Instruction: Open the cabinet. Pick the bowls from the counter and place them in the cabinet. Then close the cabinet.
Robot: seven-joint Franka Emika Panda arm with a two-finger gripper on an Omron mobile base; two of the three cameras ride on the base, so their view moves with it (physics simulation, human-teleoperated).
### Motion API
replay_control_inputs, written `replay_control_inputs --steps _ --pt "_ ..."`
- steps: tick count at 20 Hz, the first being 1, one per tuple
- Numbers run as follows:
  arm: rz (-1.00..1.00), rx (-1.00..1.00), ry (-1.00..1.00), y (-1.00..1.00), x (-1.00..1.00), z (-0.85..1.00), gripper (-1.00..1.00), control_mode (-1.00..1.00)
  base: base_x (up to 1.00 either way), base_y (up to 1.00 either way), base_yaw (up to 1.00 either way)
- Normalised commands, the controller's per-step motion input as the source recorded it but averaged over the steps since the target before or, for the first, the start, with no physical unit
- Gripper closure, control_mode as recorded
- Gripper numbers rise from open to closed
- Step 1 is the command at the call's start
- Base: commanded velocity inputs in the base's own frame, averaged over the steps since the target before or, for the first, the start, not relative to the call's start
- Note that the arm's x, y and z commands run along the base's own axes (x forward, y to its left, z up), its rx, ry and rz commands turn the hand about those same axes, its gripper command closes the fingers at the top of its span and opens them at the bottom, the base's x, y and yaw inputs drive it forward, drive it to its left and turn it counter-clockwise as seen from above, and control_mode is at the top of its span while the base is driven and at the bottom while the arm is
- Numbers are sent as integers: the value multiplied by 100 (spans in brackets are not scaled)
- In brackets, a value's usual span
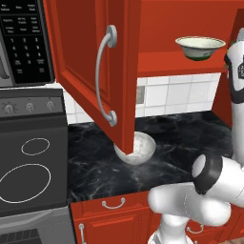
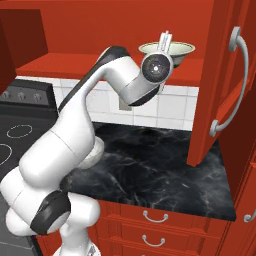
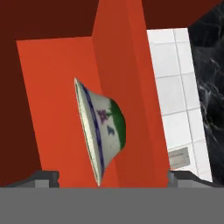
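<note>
Cream shallow bowl with a green foot (image 1: 200,47) sits on the open red cabinet's shelf (image 1: 162,67), the tool (image 3: 113,178) spread wide, gripping nothing.

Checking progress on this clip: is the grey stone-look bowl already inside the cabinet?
No, the grey stone-look bowl sits on the black counter below the open cabinet door.

The large red wooden cabinet (image 1: 90,57) has smooth, satin painted panels and a curved bar handle (image 1: 106,76) of brushed silver metal. The wide cream ceramic bowl (image 1: 200,47) with a dark green foot looks glazed (painted blue and purple motifs show in the hand view). The deep grey-white stone-look bowl (image 1: 142,148) appears matt and mottled. The black marble counter (image 1: 162,147) is glossy, thinly white-veined.
</note>
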Motion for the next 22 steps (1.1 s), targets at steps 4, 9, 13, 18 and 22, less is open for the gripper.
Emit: replay_control_inputs --steps 4,9,13,18,22 --pt "8 -2 -8 36 -100 -2 -100 -100 0 0 0" --pt "13 0 14 57 -87 -55 -100 -100 0 0 0" --pt "23 -4 22 68 -88 -56 -100 -100 0 0 0" --pt "36 -11 23 56 -80 -8 -100 -100 0 0 0" --pt "32 -3 28 43 -29 -39 -100 -100 0 0 0"
